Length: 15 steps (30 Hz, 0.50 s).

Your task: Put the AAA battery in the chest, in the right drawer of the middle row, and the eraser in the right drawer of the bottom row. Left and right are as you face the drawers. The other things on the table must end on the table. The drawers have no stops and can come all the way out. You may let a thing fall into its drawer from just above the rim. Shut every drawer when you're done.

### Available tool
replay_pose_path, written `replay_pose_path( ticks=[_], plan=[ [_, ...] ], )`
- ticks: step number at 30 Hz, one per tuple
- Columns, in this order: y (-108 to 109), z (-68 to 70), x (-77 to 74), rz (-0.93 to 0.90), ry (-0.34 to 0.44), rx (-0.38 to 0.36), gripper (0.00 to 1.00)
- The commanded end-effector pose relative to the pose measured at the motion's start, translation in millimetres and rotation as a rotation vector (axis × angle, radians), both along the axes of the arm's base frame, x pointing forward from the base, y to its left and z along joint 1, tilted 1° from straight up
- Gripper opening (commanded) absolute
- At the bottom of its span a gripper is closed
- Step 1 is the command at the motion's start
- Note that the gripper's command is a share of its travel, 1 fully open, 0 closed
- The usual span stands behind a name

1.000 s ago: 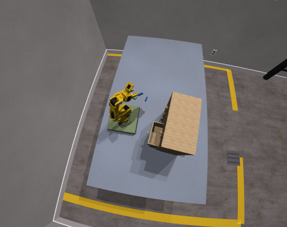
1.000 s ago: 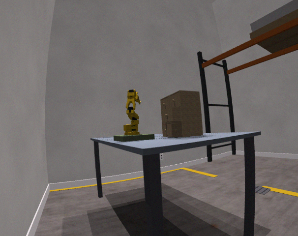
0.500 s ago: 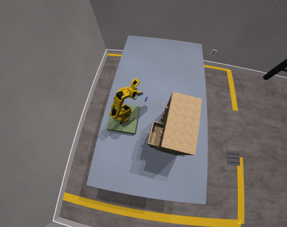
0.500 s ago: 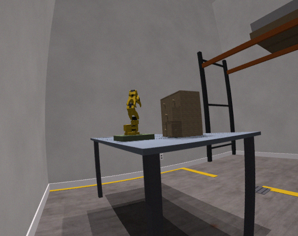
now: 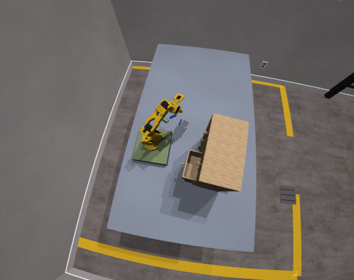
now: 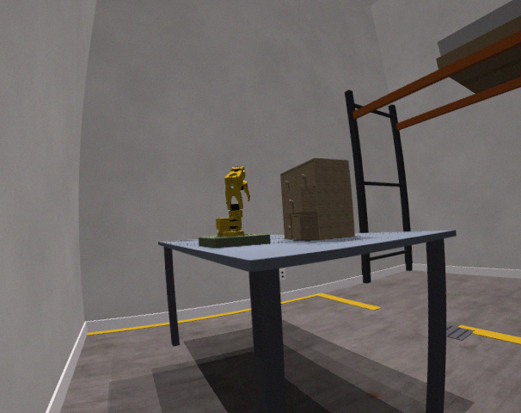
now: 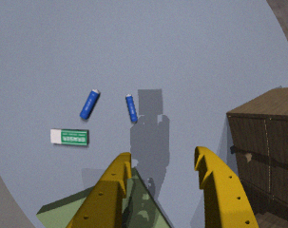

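Gripper part-open, holding nothing; the eraser (soft, light, grippy) likely pinches best across its narrow sides

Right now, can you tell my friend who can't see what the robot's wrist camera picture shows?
The yellow gripper, holding nothing, hangs above a grey-blue table where two blue batteries and a green-and-white eraser lie apart from one another. The wooden drawer chest stands at the right edge.

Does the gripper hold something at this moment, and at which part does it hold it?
Nothing is held. The gripper hangs above the table with only air between its jaws.
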<state>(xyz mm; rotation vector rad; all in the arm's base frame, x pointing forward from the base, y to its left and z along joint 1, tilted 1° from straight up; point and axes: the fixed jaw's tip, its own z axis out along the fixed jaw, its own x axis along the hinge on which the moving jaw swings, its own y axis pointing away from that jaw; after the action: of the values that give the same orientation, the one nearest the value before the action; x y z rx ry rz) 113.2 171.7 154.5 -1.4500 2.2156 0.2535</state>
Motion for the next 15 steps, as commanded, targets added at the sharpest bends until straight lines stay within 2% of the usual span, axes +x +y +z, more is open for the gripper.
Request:
replay_pose_path(
  ticks=[1, 8, 10, 15],
  plan=[
    [14.5, -23.0, 7.3, 0.048, 0.053, -0.106, 0.19],
    [22.9, -75.5, 13.4, 0.113, 0.164, -0.296, 0.19],
    [22.9, -75.5, 13.4, 0.113, 0.164, -0.296, 0.19],
    [21.3, -116.0, 12.4, 0.163, 0.249, -0.426, 0.19]
  ],
)
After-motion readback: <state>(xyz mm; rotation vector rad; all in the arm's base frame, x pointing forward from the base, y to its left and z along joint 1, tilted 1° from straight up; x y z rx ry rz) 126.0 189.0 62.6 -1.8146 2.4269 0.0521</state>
